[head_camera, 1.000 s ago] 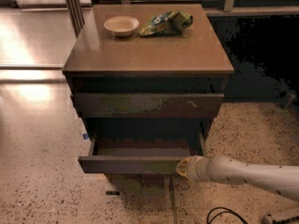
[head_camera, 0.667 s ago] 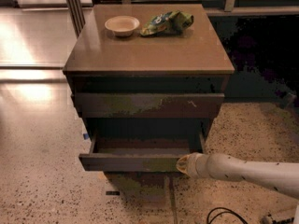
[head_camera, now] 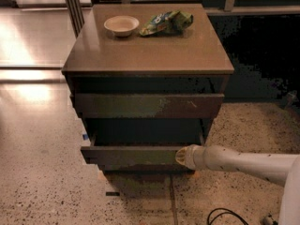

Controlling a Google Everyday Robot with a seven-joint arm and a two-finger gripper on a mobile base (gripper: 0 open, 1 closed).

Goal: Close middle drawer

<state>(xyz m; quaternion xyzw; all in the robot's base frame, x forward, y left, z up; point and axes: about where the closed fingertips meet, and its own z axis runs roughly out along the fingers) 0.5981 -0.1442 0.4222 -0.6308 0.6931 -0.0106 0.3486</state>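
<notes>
Camera view is looking down on a dark wooden bench [head_camera: 150,55] with drawers in its front.

- Middle drawer [head_camera: 131,154] is sitting pulled out partway. Its plain front strip is standing forward of the wider, scuffed drawer front [head_camera: 147,105] above it.
- Gripper [head_camera: 183,155] is touching the right end of that strip. It is showing only as a pale rounded tip, and it is closed.
- Arm [head_camera: 243,164] is reaching in low from the right, lying close to horizontal and pointing left at the drawer front.
- Step in hand, as I am reading it: the closing push, with the front not yet flush.
- Next move is calling for a straight shove along the drawer's run, toward the back of the bench. Because contact is sitting off-centre, the tray may be prone to skewing and binding, so steady pressure is looking wiser than a jab.
- Bowl [head_camera: 121,25] and snack bag [head_camera: 166,22] are resting on the top, well apart from the work.
</notes>
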